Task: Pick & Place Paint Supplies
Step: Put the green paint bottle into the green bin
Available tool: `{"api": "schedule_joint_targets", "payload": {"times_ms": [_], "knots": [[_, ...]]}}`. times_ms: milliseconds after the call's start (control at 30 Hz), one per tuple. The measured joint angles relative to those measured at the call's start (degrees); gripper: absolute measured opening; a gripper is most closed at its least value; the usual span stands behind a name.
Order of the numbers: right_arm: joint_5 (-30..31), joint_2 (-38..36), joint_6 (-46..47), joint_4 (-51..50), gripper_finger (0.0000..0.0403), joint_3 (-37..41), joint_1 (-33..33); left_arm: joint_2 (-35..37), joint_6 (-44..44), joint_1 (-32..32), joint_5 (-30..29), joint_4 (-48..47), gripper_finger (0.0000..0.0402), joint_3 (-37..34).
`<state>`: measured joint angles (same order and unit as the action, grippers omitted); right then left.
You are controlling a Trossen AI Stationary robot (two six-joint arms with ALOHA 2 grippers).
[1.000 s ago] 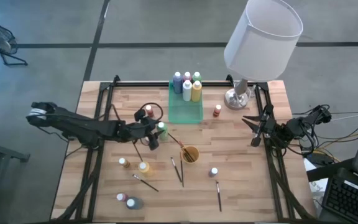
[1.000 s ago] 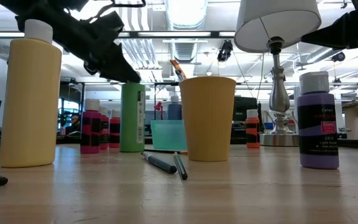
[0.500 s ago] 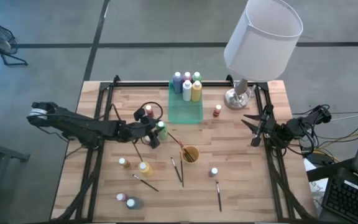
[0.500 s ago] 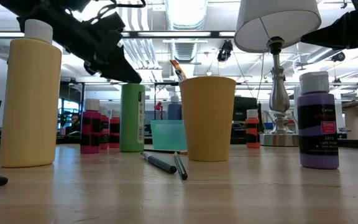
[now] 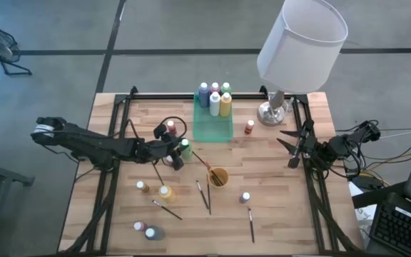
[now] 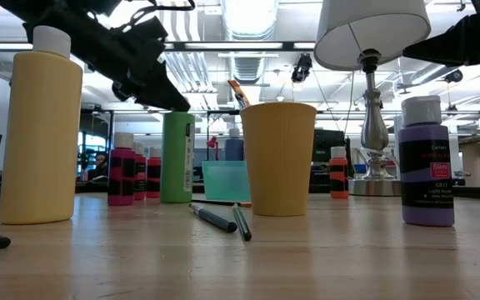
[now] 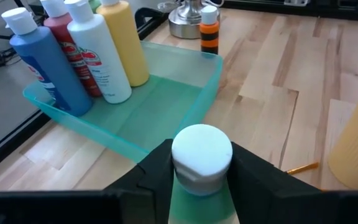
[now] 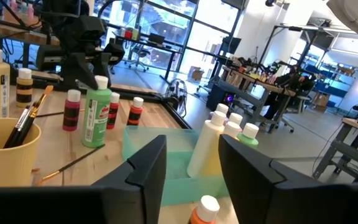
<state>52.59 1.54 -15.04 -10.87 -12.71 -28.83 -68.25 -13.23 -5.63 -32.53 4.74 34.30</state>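
Left wrist view: my left gripper (image 7: pixel 199 163) is straddling the upright green bottle (image 7: pixel 202 158), fingers flanking its white cap, grip unconfirmed.

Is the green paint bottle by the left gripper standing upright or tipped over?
Upright. The green bottle stands straight on the table, white cap on top, with the left gripper around its cap.

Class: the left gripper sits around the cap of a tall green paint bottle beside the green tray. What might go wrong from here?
1. The left gripper holds only the white cap of the tall green paint bottle; it may slip.
2. The bottle could catch the translucent green tray's near wall.
3. The small red bottles nearby might topple.
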Motion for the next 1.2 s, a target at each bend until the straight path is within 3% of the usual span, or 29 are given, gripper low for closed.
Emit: {"api": "schedule_joint_targets", "payload": {"times_ms": [467, 933, 1200], "knots": [[0.0, 0.0, 0.0, 0.0, 0.0176, 0.0, 0.0, 2.6, -2.2, -0.1, 2.4, -2.3, 0.0126, 0.6], [0.0, 0.0, 0.0, 0.0, 0.0196, 0.0, 0.0, 4.9, 3.5, -0.1, 2.0, -7.7, 0.0126, 10.4], [0.0, 0.0, 0.0, 0.0, 0.0182, 0.0, 0.0, 4.9, 8.8, 0.2, 1.5, -7.6, 0.0126, 16.2]]}}
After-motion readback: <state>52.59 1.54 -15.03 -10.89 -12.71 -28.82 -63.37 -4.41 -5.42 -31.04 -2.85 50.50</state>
